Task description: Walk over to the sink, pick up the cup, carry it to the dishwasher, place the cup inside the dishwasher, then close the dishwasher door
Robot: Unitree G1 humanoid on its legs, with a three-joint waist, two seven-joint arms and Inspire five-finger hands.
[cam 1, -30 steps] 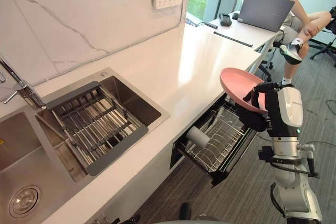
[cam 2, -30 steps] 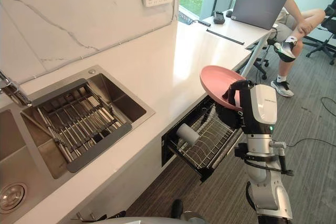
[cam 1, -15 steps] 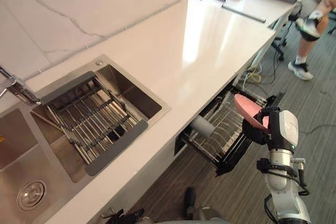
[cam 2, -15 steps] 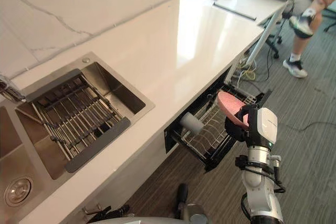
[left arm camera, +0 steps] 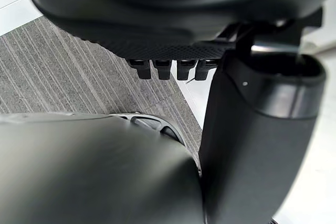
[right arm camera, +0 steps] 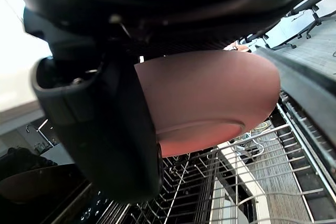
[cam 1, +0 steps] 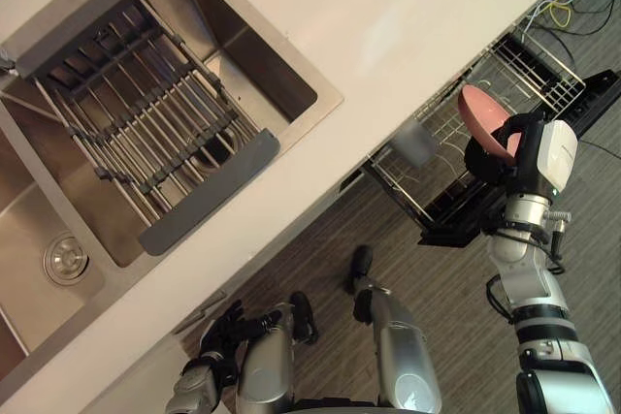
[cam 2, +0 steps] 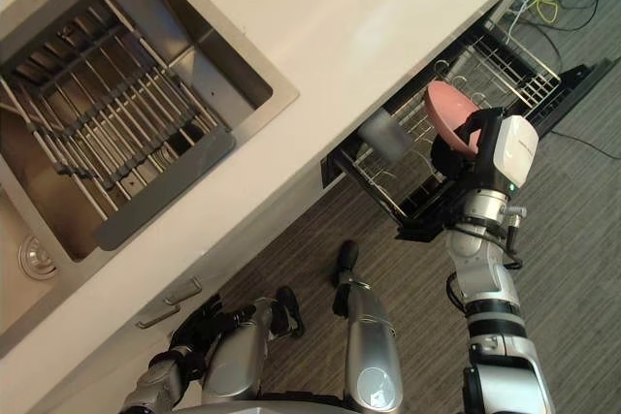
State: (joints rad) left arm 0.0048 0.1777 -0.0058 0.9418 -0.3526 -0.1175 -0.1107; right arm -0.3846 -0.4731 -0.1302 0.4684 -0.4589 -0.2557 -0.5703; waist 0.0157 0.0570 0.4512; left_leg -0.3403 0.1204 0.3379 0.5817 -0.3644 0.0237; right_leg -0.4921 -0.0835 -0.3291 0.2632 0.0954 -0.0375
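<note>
From the head camera, the shiny steel sink (cam 1: pixel 291 94) is set in the smooth white counter (cam 1: pixel 408 36). A dark grey drying rack with metal bars (cam 1: pixel 209 196) lies across the sink. Below the counter edge, the silver wire dishwasher basket (cam 1: pixel 529 70) is pulled out over the grey striped floor (cam 1: pixel 437 288). The pale grey round cup (cam 1: pixel 414 141) lies on its side in this basket, near the counter. It is in neither hand. The right hand (cam 1: pixel 488 160) is over the basket and holds a pink round plate (cam 1: pixel 482 113) tipped up on its edge. The left hand (cam 1: pixel 209 361) hangs low by the cupboards, well apart from the basket.

In the left wrist view, the left hand (left arm camera: pixel 252 140) has loose fingers (left arm camera: pixel 168 69) and nothing in it. The striped floor is past it.

In the right wrist view, the right hand (right arm camera: pixel 115 129) has its thumb pressed on the pink plate's rim, so it pinches the plate. The basket wires are under the plate. I cannot tell if the plate touches them.
</note>
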